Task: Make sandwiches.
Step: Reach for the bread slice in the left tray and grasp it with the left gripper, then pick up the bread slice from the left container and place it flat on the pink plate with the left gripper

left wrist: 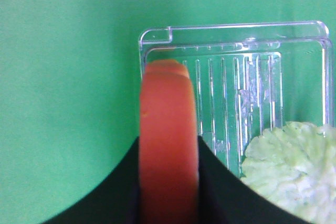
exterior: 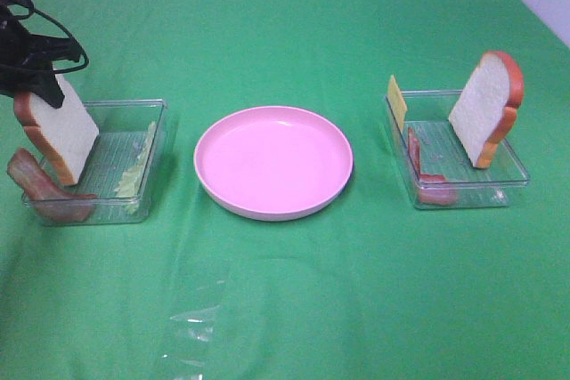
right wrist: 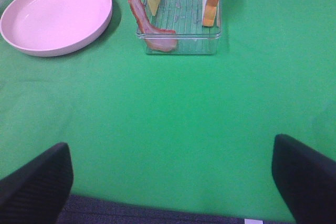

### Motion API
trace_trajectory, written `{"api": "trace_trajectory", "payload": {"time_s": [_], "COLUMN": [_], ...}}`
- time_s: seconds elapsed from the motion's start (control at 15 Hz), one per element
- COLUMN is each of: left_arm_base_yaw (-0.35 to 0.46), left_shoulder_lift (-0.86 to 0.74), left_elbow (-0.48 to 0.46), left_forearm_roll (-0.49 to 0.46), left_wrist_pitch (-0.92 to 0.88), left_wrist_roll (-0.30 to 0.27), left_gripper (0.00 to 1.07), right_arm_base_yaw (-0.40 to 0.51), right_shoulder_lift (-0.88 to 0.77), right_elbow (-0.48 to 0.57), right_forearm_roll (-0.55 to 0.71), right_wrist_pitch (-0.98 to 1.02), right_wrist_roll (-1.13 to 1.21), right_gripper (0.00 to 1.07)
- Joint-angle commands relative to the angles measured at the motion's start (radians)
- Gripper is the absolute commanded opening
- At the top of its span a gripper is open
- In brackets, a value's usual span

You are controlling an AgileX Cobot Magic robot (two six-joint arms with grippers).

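My left gripper (exterior: 40, 93) is shut on the top edge of a white bread slice (exterior: 62, 135) with orange-brown crust, which stands tilted at the left end of the left clear tray (exterior: 156, 113). In the left wrist view the black fingers (left wrist: 220, 187) press both sides of the crust (left wrist: 167, 103). Bacon (exterior: 40, 186) leans on that tray's front left corner, and lettuce (exterior: 134, 171) lies inside it. The right tray (exterior: 517, 175) holds a second bread slice (exterior: 485, 109), cheese (exterior: 396, 102) and bacon (exterior: 426, 171). My right gripper (right wrist: 173, 182) is open, high over the cloth and well short of its tray (right wrist: 178, 45).
A round pink plate (exterior: 273, 162) sits between the two trays on the green cloth. A crumpled piece of clear film (exterior: 191, 322) lies on the cloth in front of the plate. A pale wall borders the table's far right corner.
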Motion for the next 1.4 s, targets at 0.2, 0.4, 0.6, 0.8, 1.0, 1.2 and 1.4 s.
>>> {"api": "trace_trajectory", "payload": {"time_s": [0.2,0.4,0.6,0.8,1.0,1.2,1.4], "left_arm_base_yaw": [0.004,0.004,0.004,0.003,-0.001,-0.018,-0.097], "left_shoulder_lift": [-0.021,-0.052,-0.118,-0.172,-0.232,-0.250,-0.240], "left_elbow": [-0.006,-0.008,-0.021,-0.081,-0.146,-0.162,-0.162], "left_forearm_roll": [-0.003,-0.003,-0.003,-0.003,-0.035,-0.166,-0.297], "left_wrist_pitch": [-0.002,0.020,0.059,0.065,0.053,0.029,-0.033], "left_wrist_roll": [0.000,-0.018,-0.042,-0.042,-0.042,-0.023,0.006], "left_gripper": [0.08,0.08,0.08,0.08,0.08,0.08,0.08], "right_arm_base_yaw": [-0.006,-0.006,-0.006,-0.006,-0.006,-0.006,-0.006], "right_shoulder_lift": [-0.024,-0.024,-0.024,-0.024,-0.024,-0.024,-0.024], "right_elbow": [0.004,0.004,0.004,0.004,0.004,0.004,0.004], "right_forearm_roll": [-0.007,-0.007,-0.007,-0.006,-0.003,-0.003,0.005], "right_wrist_pitch": [-0.007,-0.007,-0.007,-0.007,-0.007,-0.007,-0.007], "right_wrist_roll": [0.000,0.000,0.000,0.000,0.000,0.000,0.000], "right_gripper": [0.99,0.99,0.99,0.99,0.99,0.99,0.99]}}
